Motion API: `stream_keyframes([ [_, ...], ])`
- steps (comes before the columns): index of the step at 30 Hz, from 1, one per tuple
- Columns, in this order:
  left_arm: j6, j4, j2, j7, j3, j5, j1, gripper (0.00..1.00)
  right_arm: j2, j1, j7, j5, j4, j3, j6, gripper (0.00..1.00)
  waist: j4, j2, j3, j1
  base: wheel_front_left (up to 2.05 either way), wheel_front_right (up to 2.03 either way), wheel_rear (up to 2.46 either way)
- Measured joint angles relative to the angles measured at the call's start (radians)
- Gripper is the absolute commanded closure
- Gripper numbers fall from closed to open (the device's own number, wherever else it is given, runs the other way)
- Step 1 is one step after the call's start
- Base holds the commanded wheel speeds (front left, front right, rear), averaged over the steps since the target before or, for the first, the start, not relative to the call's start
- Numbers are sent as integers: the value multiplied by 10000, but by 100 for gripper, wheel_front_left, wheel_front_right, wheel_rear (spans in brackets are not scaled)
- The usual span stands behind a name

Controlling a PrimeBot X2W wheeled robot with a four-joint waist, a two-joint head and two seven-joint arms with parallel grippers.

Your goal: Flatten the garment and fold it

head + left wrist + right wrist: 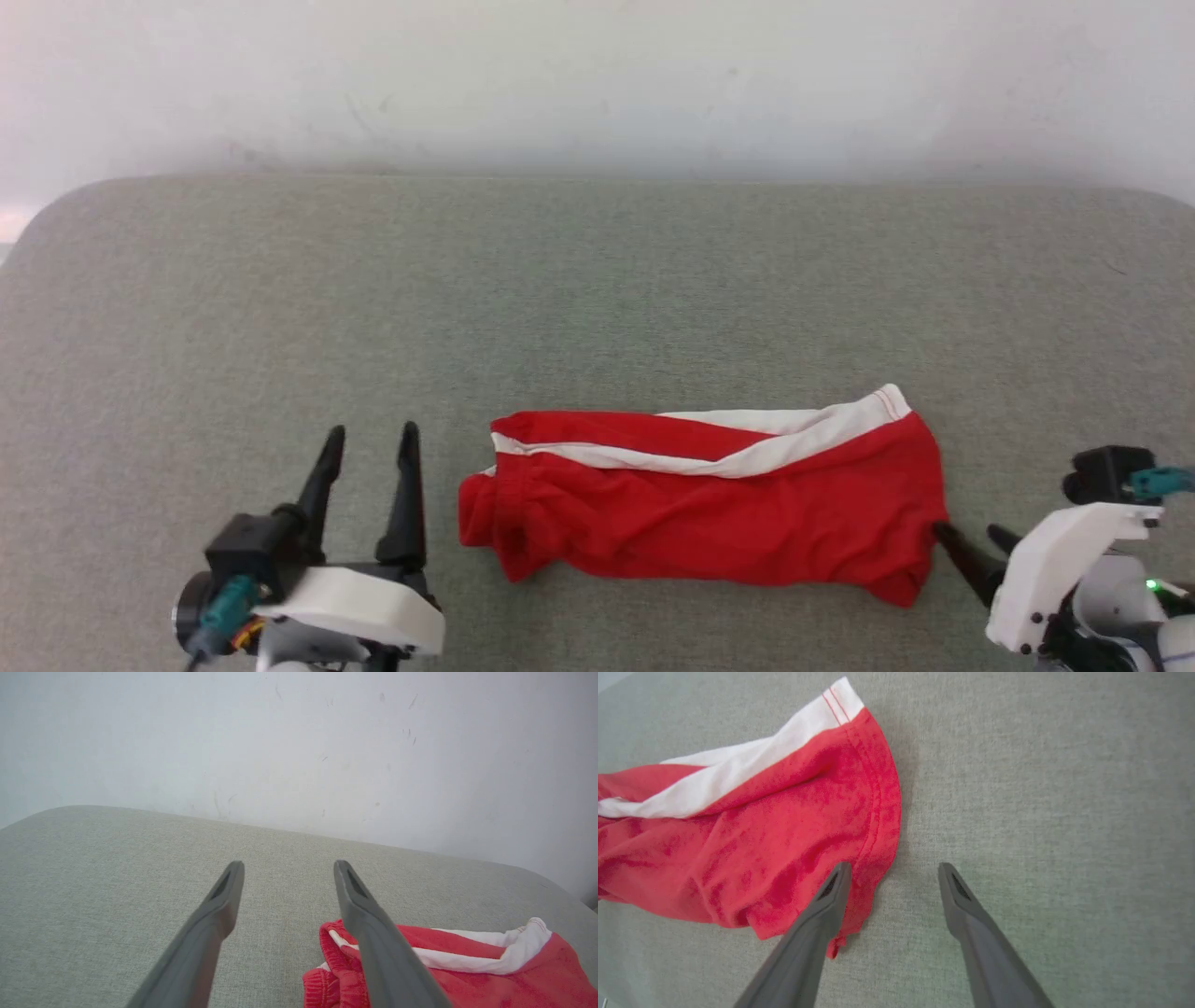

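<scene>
— Cloth, bright red and soft: that shorts-like garment [709,509] lies stretched sideways on the near part of the grey-green woven tabletop [597,280]. It is rumpled, and its broad white stripe [747,455] runs along the far side.

— What's around it?

— The robot's two grippers, one at either end. The left gripper [372,431], with long dark fingers, sits just beside the bunched, gathered end. Its fingers are spread wide over bare tabletop and grip nothing. Seen from its wrist, the inner finger [383,952] crosses in front of that gathered end and covers a strip of it.

— And the other end?

— The right gripper [966,530] points at the hemmed end, fingers likewise parted and holding nothing. One fingertip [838,877] lies over the red hem corner, and the other is over bare tabletop beside it. Whether that tip presses the cloth or hovers above it, I can't tell.

— Behind it all?

— A plain white, scuffed wall [597,75] rises right behind the table's far edge.

— Anything you can't make out?

— How many layers the cloth lies in, because the wrinkles hide that. The right arm's white casing [1064,560] runs out of sight at the lower corner, and so does the left arm's.
</scene>
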State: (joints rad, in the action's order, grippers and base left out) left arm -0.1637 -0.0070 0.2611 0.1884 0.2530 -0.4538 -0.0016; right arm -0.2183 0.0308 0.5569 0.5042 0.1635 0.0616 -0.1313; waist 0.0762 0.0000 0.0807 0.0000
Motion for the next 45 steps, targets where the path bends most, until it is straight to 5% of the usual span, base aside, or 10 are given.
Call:
stream_keyframes([
  [13, 144, 316, -370, 600, 418, 754, -12, 0, 362, 1511, 1513, 464, 2422, -384, 0, 0, 654, 0, 118, 0, 0, 0, 0],
  [14, 146, 311, -376, 598, 451, 773, -17, 0, 355, 1580, 1668, 566, 2523, -385, 2, 42, 686, 0, 110, -1, 0, 0, 0],
  [16, 146, 297, -345, 594, 506, 844, -18, 0, 336, 1676, 1931, 763, 2640, -416, 4, 92, 726, 0, 89, -1, 0, 0, 0],
  [17, 144, 288, -328, 581, 514, 859, -18, 0, 314, 1688, 2011, 794, 2638, -462, 4, 100, 731, 0, 67, 0, 0, 0, 0],
  [27, 33, 86, -117, 259, 420, 840, 10, 0, 301, 522, 1494, 1296, 1244, -426, 0, 100, 524, 0, -258, 1, 0, 0, 0],
  [39, -58, -142, 19, -36, 430, 765, 237, 0, -153, -415, 1292, 660, 412, 1753, 0, 100, 270, 0, -435, 0, 0, 0, 0],
  [45, -104, -142, 27, -48, 435, 736, 235, 0, 44, -122, 1446, 94, -635, 1168, 2, 100, 320, 0, -314, 1, 0, 0, 0],
])
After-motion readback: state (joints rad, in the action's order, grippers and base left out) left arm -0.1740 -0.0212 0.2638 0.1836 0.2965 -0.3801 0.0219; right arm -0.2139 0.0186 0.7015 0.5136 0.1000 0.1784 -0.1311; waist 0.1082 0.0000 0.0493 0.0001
